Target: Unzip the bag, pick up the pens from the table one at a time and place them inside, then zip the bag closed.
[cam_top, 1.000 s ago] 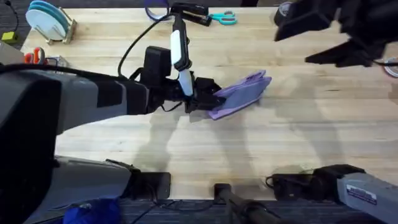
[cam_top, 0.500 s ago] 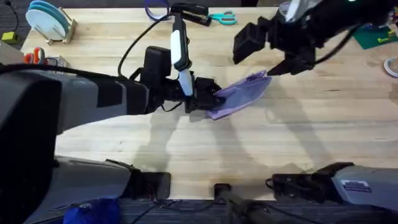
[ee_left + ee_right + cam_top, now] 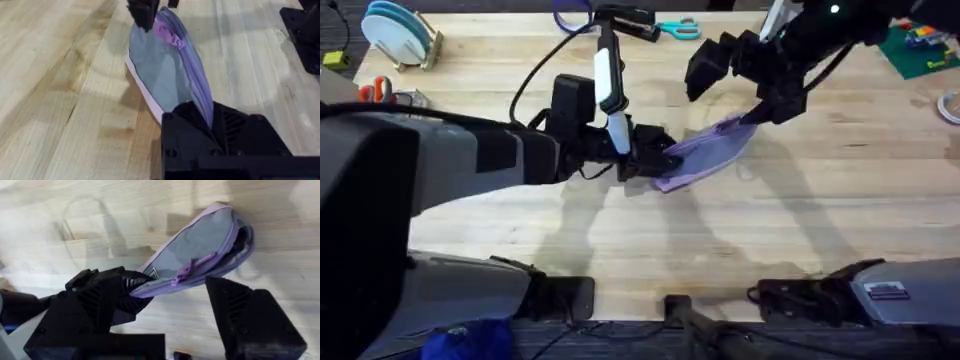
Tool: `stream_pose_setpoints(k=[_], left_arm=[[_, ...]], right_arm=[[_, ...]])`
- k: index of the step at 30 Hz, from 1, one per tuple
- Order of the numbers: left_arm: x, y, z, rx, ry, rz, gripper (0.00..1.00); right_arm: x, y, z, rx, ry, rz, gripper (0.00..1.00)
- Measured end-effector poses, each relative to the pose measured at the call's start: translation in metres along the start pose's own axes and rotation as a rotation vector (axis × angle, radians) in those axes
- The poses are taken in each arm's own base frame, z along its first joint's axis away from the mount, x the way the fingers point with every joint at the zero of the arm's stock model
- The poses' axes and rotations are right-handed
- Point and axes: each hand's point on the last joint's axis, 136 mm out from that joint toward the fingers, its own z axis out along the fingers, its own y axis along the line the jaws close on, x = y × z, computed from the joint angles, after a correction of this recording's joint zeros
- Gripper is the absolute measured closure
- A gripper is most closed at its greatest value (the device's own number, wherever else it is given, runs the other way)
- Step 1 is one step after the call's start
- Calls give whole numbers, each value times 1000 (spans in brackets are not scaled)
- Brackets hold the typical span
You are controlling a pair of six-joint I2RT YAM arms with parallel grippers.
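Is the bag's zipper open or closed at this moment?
Partly open. In the right wrist view the bag gapes at its far end, showing a dark inside, with the zipper pull midway. The left end effector clamps the other end.

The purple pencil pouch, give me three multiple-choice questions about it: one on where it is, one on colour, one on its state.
1. Where is the pencil pouch?
A. On the wooden table, near the middle
B. On the blue plates
C. Beside the scissors

2. What colour is its zipper pull?
A. Green
B. Purple
C. Black

3. What is the left gripper doing?
A. Open above the pouch
B. Shut on one end of the pouch
C. Shut on a pen

Answers:
1 A: the overhead view shows it lying mid-table.
2 B: the right wrist view shows a purple pull matching the fabric.
3 B: the left wrist view shows fabric pinched between the black fingers, while the right gripper hangs open over the far end.
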Motion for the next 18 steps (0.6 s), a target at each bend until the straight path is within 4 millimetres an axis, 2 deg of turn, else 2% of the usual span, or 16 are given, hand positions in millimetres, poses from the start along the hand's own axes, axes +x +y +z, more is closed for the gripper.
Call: stream_pose_setpoints(k=[9, 18], left_arm=[[0, 0, 0, 0, 0, 0, 958], [0, 0, 0, 0, 0, 0, 958]], right_arm=[[-4, 7, 4, -15, -14, 30, 10], [-2, 2, 27, 26, 39, 46, 10]])
